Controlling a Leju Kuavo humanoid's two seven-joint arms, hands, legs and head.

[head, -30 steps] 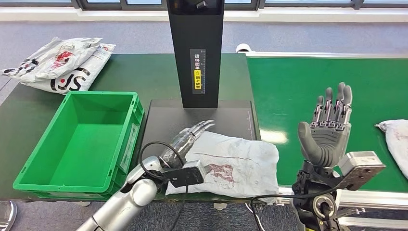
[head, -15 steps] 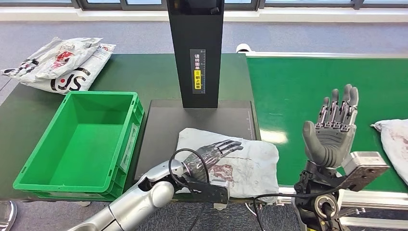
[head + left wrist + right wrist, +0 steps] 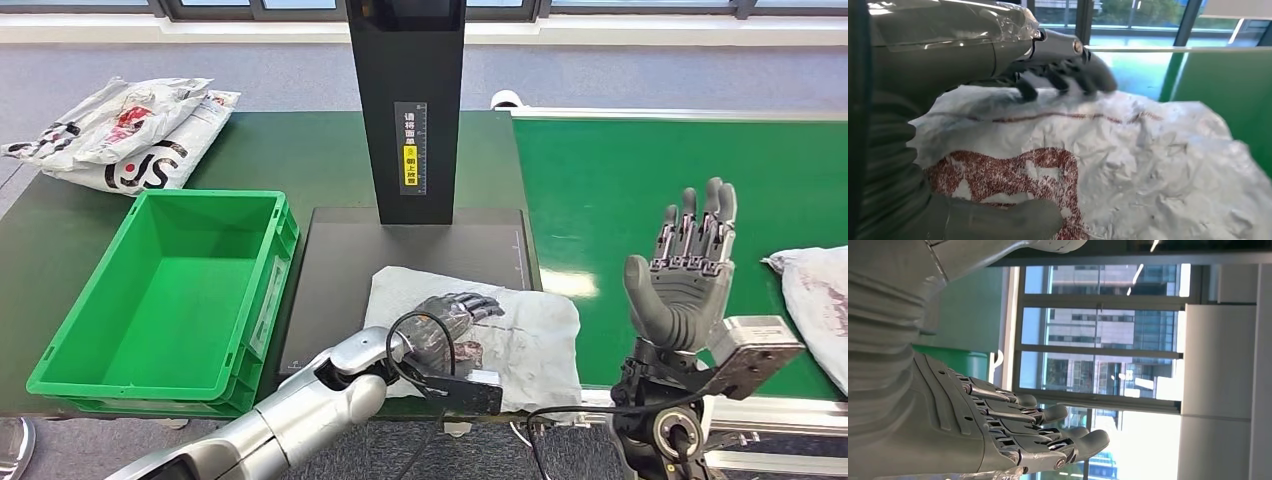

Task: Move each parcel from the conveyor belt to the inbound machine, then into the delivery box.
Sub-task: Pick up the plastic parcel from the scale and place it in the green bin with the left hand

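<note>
Your working item: a crumpled white parcel (image 3: 480, 335) with red print, lying on the dark platform of the inbound machine (image 3: 340, 260), its near edge overhanging the platform's front. Your left hand (image 3: 445, 322) rests palm-down on top of it, fingers curled onto the plastic; in the left wrist view the fingertips (image 3: 1063, 82) press into the parcel (image 3: 1128, 170) and the thumb lies along its printed side. You cannot tell whether it has a real grip or is only pressing.

Your right hand (image 3: 688, 268) is raised upright over the edge of the green conveyor belt (image 3: 640, 170), fingers straight and apart, holding nothing; the right wrist view shows the same hand (image 3: 998, 435) against windows.

Containers: one green delivery box (image 3: 70, 345) left of the platform, with only its bare green floor inside.

Also on hand: a second parcel (image 3: 815, 300) on the belt at your far right; a pile of bagged parcels (image 3: 125, 135) on the dark table (image 3: 290, 150) behind the box.
</note>
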